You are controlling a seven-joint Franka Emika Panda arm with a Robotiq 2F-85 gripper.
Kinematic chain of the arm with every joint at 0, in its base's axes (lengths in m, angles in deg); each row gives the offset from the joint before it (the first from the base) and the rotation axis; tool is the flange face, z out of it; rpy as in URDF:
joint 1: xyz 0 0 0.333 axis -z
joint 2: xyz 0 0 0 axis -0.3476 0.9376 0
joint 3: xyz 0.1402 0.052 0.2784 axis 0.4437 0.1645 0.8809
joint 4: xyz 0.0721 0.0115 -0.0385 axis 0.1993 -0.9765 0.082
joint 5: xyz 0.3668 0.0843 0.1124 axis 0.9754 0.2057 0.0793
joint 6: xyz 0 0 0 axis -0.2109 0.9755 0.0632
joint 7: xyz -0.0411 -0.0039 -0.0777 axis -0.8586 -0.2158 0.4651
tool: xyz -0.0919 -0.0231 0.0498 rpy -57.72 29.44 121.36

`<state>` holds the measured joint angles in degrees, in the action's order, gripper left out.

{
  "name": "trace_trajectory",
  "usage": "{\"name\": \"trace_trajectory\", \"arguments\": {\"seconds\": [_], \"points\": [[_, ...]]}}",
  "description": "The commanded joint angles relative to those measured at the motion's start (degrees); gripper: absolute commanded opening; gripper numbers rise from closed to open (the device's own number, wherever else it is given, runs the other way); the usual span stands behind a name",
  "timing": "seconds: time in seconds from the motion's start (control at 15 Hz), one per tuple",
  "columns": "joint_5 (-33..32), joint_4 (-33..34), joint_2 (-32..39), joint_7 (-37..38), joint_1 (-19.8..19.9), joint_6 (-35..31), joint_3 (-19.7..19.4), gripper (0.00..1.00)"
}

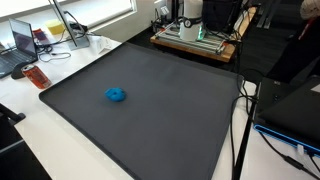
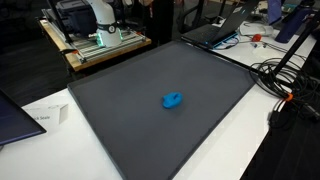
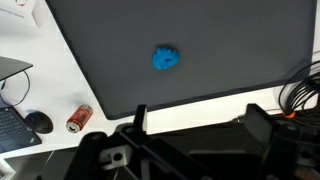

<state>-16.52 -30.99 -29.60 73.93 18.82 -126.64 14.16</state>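
I see the lump (image 1: 116, 95) lying on the mat (image 1: 170, 120), near its middle and well apart from every edge. The mat lies on the table (image 1: 50, 150). Off the mat, a can (image 3: 79, 118) sits on the table beside a mouse (image 3: 38, 122).

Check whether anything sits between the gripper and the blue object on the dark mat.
Nothing visible does. In the wrist view the blue object lies alone on the dark mat, with only bare mat between it and the open gripper. The red can sits off to the side.
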Motion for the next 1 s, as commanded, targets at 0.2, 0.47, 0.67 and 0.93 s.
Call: {"name": "trace_trajectory", "arguments": {"seconds": [0.2,0.47,0.67,0.93], "points": [[-2.2,-1.9,3.7,4.3,-0.3,-3.5,-1.1,1.00],[-5.2,-4.3,7.0,8.0,-0.7,-7.2,-2.0,1.00],[-7.4,-6.5,9.2,11.2,-1.2,-9.2,-2.6,1.00],[-7.9,-9.0,11.8,15.5,-1.9,-13.6,-3.0,1.00]]}}
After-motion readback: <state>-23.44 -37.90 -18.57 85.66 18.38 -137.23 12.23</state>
